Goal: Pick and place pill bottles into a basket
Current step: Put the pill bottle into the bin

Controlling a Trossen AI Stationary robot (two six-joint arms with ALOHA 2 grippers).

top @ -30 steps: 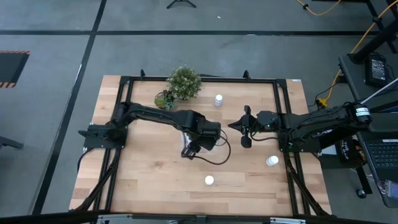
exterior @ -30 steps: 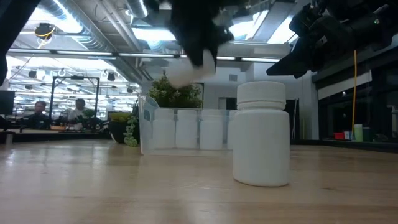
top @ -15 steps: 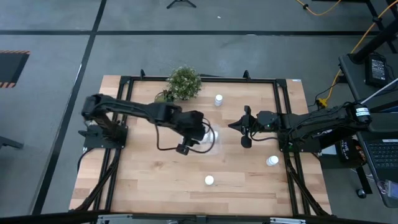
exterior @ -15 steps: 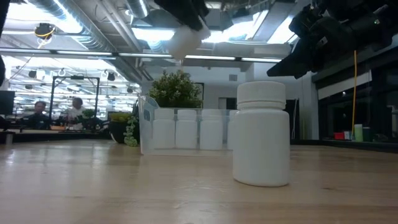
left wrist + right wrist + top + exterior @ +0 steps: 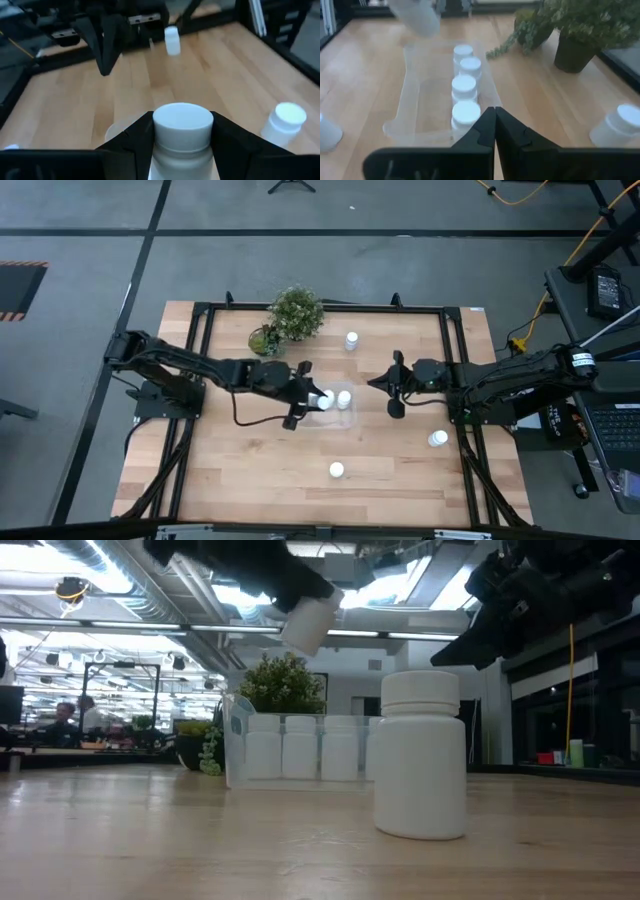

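i have the left gripper [image 5: 312,397] over the middle of the table, at the left end of the basket [image 5: 415,95], and its fingers [image 5: 131,142] pinch a pill bottle [image 5: 182,132] by the body just under the cap. in the low view that held bottle [image 5: 308,624] hangs tilted in the air above the basket [image 5: 235,745], clear of the bottles below. the basket is a clear tray near the table centre; four white bottles stand inside it in a single row [image 5: 464,93], caps up, close beside one another. the right gripper [image 5: 393,388] waits just right of the basket, its fingers pressed together and holding nothing. loose bottles stand on the wood: one on the far side [image 5: 351,340] right of the potted plant [image 5: 296,313], one at the right edge [image 5: 438,439] near the frame rail, and one on the near side [image 5: 337,470], which fills the low view [image 5: 421,755] upright. i can see people at desks [image 5: 70,720] far off in the room behind.
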